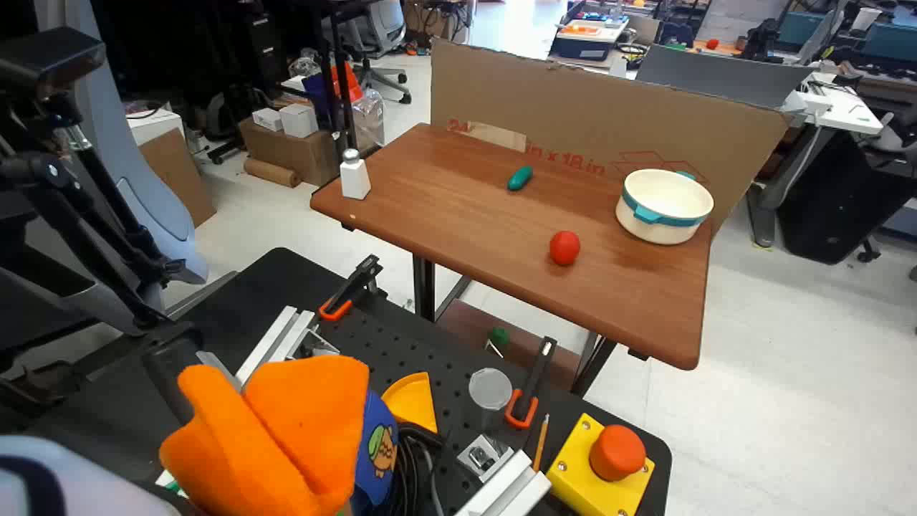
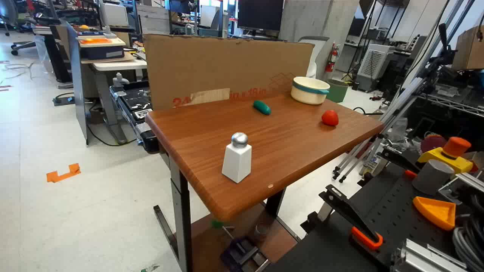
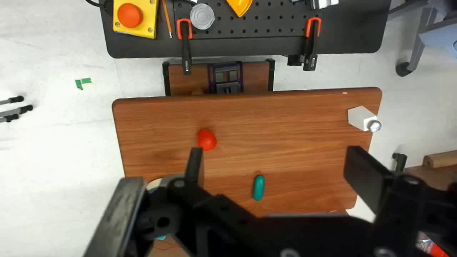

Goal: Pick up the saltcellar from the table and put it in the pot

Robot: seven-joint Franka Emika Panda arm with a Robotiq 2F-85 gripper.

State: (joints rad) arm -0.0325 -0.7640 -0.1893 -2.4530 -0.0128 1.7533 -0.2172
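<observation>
With gripper point(image 3: 276, 159) spread, the pick is presumably pending; toward wrist-view two o'clock, the shaker point(image 3: 360, 118) must be approached.

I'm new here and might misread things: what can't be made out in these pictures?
Pot: in the wrist view, mostly hidden behind the gripper.
Inside of the saltcellar: hidden by its white walls in every view.
Cardboard: a pale strip hides whatever is beneath, in both exterior views.
Whitish curved thing: cut off by the lower-left corner in an exterior view.
</observation>
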